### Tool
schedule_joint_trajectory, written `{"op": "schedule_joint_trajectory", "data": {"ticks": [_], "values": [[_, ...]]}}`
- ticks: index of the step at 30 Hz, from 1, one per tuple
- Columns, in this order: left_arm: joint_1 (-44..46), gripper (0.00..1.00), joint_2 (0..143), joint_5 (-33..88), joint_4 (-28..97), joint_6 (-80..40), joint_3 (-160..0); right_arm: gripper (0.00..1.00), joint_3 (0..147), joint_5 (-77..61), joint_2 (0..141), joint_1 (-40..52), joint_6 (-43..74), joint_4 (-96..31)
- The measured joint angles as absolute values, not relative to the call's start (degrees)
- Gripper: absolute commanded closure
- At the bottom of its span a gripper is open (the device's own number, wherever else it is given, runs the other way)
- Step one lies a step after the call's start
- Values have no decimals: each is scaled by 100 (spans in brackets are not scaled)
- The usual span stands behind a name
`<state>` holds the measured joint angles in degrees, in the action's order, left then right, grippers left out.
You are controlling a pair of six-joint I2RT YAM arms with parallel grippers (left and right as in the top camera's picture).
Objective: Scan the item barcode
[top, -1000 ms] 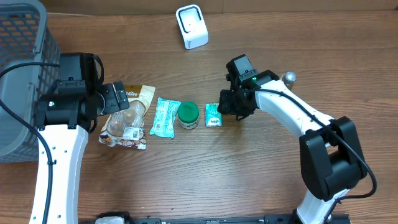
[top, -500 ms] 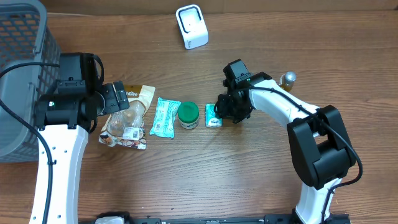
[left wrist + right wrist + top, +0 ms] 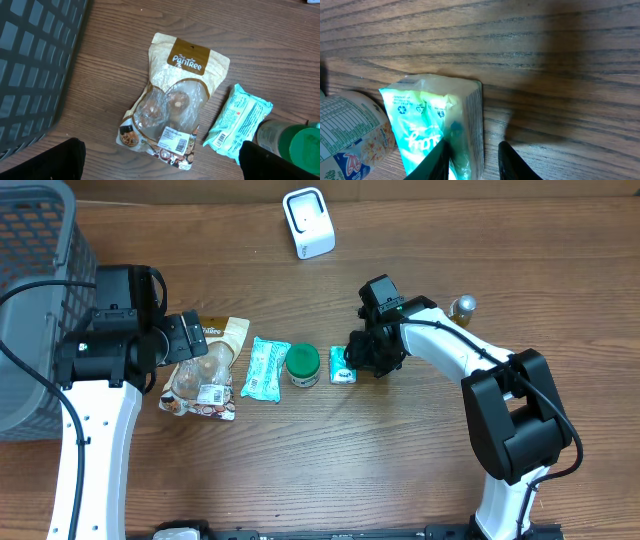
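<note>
One grey basket (image 3: pixel 40 240), cut off at the frame edge. Left claw (image 3: pixel 190 338) spread wide over one brown pouch (image 3: pixel 172 100). One teal pack (image 3: pixel 266 368), one green-lidded jar (image 3: pixel 303 363) and one white scanner (image 3: pixel 308 222). Right claw (image 3: pixel 472 162) straddles one green packet (image 3: pixel 435 130) lying on the bench (image 3: pixel 400 460); whether it is pinching cannot be told.

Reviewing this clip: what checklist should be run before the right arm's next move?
1. Edge of packet between the right gripper fingers: ok.
2. Grip firm: cannot tell.
3. Barcode side known: cannot tell, none shows.
4. Jar apart from packet: ok.
5. Way to scanner free: ok.
6. Left gripper open, away over the pouch: ok.
</note>
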<state>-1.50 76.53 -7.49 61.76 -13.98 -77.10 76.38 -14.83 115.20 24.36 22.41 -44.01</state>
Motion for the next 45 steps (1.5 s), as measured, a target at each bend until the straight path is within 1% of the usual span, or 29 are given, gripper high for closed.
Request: {"op": "schedule_joint_trajectory", "data": {"ticks": [1, 3, 5, 10, 24, 32, 37, 45], "values": [[-150, 1, 7653, -749, 6176, -1398, -7710, 79, 7638, -1485, 11520, 2436, 2244, -4401], [-150, 0, 7653, -749, 6176, -1398, -7710, 82, 7638, -1503, 11520, 2436, 2246, -4381], [-150, 1, 7653, -749, 6176, -1398, -7710, 75, 7638, -1522, 11520, 2438, 2231, -4344], [-150, 0, 7653, -751, 6176, -1398, -7710, 69, 7638, -1575, 11520, 2436, 2213, -4296], [-150, 1, 7653, -749, 6176, -1398, -7710, 67, 7638, -1629, 11520, 2425, 2226, -4139], [-150, 0, 7653, -749, 6173, -1398, -7710, 68, 7638, -1706, 11520, 2338, 2224, -4112], [-150, 1, 7653, -749, 6176, -1398, -7710, 66, 7638, -1763, 11520, 2333, 2217, -4095], [-150, 0, 7653, -749, 6176, -1398, -7710, 66, 7638, -1780, 11520, 2333, 2130, -4091]]}}
